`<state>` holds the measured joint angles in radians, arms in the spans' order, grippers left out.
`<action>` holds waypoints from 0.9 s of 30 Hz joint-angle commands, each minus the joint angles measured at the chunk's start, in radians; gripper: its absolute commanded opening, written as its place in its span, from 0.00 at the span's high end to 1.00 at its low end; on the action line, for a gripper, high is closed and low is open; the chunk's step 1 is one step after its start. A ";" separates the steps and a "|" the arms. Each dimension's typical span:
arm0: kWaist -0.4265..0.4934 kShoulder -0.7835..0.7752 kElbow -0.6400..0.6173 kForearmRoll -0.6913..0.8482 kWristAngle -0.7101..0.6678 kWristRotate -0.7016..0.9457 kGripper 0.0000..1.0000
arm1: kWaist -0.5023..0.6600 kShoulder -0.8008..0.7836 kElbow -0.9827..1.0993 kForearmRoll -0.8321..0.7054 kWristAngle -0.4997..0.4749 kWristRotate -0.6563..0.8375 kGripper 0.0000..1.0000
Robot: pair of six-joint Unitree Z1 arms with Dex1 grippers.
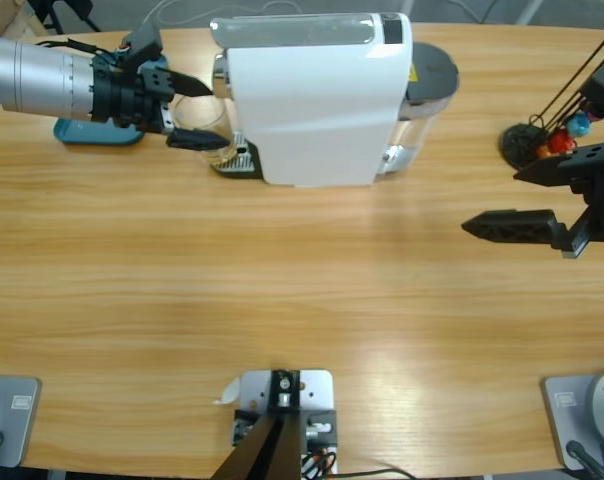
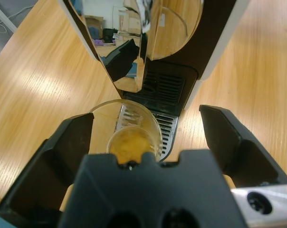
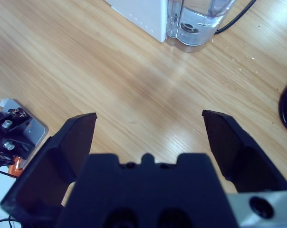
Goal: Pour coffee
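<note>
My left gripper (image 2: 142,142) stands spread wide around the clear glass cup (image 2: 129,133), untouched, upright at twelve o'clock on the white coffee machine's (image 1: 317,100) drip grille. Amber-brown coffee (image 2: 129,145) pools shallow inside. My right gripper (image 1: 517,200), spread and empty, sits well apart.

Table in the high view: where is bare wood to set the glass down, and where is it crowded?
Bare: the wide middle of the table, between the white coffee machine and the near edge. Crowded: the far left, where the left gripper straddles the glass on the drip tray; the capsule stand by the right gripper.
</note>
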<state>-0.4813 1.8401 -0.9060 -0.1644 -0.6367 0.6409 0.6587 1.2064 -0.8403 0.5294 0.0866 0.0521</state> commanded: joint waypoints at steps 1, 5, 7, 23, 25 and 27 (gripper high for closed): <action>-0.012 -0.021 0.031 -0.011 0.009 -0.012 0.03 | -0.014 0.032 0.026 -0.006 0.012 -0.009 0.00; -0.013 -0.023 0.038 -0.011 0.005 -0.012 0.03 | -0.014 0.033 0.026 -0.006 0.012 -0.009 0.00; -0.013 -0.026 0.039 -0.010 0.007 -0.012 0.03 | -0.014 0.034 0.026 -0.006 0.012 -0.009 0.00; -0.011 -0.069 0.061 -0.010 0.009 -0.014 0.03 | -0.014 0.036 0.025 -0.006 0.012 -0.009 0.00; -0.011 -0.076 0.066 -0.010 0.015 -0.014 0.03 | -0.014 0.037 0.025 -0.006 0.012 -0.009 0.00; -0.004 -0.088 0.071 -0.009 0.020 -0.014 0.01 | -0.014 0.038 0.025 -0.006 0.012 -0.009 0.00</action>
<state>-0.4823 1.7918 -0.8791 -0.1644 -0.6367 0.6408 0.6587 1.2069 -0.8403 0.5294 0.0866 0.0521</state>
